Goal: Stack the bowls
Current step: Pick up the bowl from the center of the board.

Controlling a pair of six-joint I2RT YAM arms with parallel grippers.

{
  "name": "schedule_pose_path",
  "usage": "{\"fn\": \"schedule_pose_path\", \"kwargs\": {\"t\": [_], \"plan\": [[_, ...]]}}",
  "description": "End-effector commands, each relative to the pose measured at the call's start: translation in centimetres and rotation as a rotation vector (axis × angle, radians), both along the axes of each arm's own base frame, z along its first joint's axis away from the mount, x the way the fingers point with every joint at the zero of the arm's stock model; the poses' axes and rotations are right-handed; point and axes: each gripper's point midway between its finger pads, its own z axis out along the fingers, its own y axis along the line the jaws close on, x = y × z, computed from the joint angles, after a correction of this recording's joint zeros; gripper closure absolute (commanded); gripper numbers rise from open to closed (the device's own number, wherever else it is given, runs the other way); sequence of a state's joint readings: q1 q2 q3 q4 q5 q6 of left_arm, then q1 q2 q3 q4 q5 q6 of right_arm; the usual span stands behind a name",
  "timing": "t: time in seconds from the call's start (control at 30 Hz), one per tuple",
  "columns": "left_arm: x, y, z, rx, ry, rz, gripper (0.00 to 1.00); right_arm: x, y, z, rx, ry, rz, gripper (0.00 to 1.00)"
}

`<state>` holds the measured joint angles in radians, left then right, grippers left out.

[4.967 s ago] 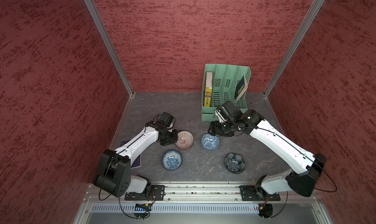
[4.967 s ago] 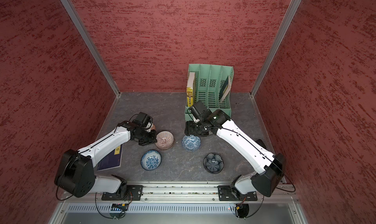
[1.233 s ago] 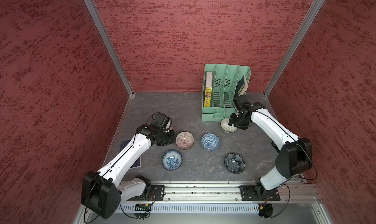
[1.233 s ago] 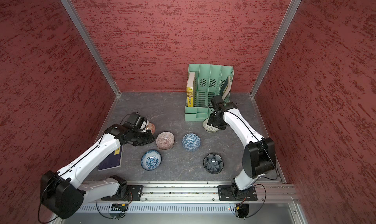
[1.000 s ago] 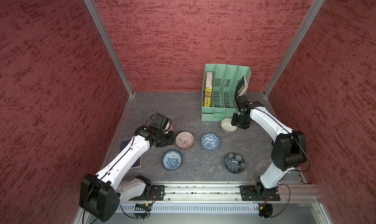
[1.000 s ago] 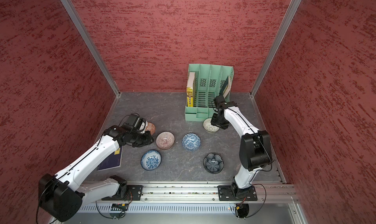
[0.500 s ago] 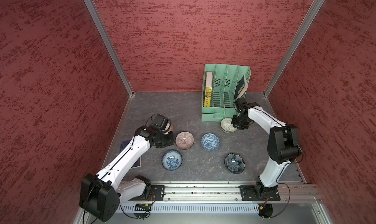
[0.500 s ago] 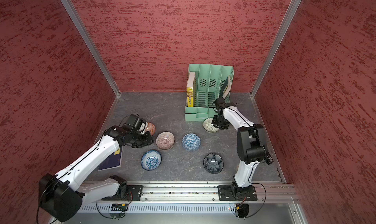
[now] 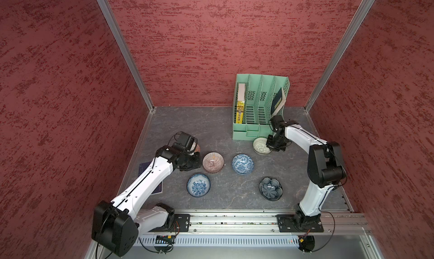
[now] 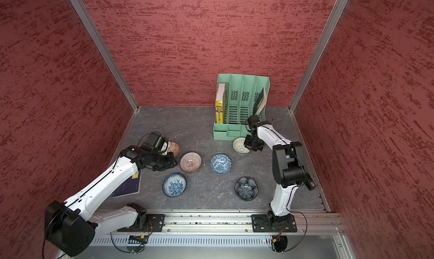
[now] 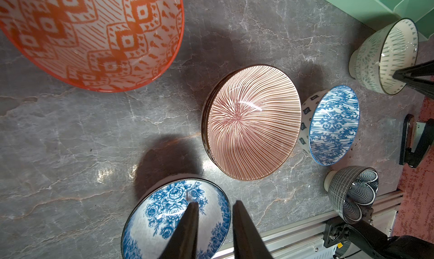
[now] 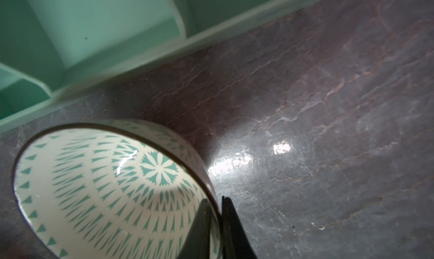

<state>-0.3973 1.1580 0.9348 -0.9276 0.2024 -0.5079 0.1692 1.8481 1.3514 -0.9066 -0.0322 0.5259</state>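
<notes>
**Right claw** (image 12: 215,199) clamped across the rim of the cream bowl (image 12: 105,187), straddling its wall: a pinch for lifting. The bowl stands on the surface (image 9: 187,119) just beside the file rack (image 9: 249,133), at its 5 o'clock. **Left claw** (image 11: 212,202), jaws apart and empty, hovers at 9 o'clock of the pinkish striped bowl (image 9: 213,162).

White arm links (image 9: 150,176) with black joints (image 9: 326,169); thin black cables (image 9: 175,135); dark tapered jaws.
</notes>
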Motion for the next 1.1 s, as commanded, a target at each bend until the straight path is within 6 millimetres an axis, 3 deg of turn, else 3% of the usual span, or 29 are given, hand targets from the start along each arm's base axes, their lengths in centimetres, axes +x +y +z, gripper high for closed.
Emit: {"fn": "schedule_pose_path", "kwargs": {"t": [0.0,0.13,0.33,0.5,0.77,1.07], "plan": [[-0.2,0.2,-0.3,0.004,0.007,0.001,0.72,-0.2,-0.2,0.0,0.002,0.005,0.001,0.93],[-0.2,0.2,-0.2,0.001,0.005,0.001,0.72,-0.4,0.0,1.4,0.016,-0.012,0.005,1.0],[0.0,-0.2,0.5,-0.016,0.004,-0.004,0.72,-1.0,0.4,4.7,0.05,-0.058,0.019,1.0],[0.3,-1.1,2.4,-0.063,-0.013,-0.022,0.72,-1.9,1.1,7.6,0.105,-0.101,0.023,1.0],[1.0,-3.1,4.9,-0.147,0.006,-0.068,0.69,-4.4,5.2,11.6,0.209,-0.128,0.125,1.0],[1.3,-5.3,7.2,-0.247,0.001,-0.118,0.65,-7.4,10.8,14.0,0.257,-0.123,0.293,1.0]]}}
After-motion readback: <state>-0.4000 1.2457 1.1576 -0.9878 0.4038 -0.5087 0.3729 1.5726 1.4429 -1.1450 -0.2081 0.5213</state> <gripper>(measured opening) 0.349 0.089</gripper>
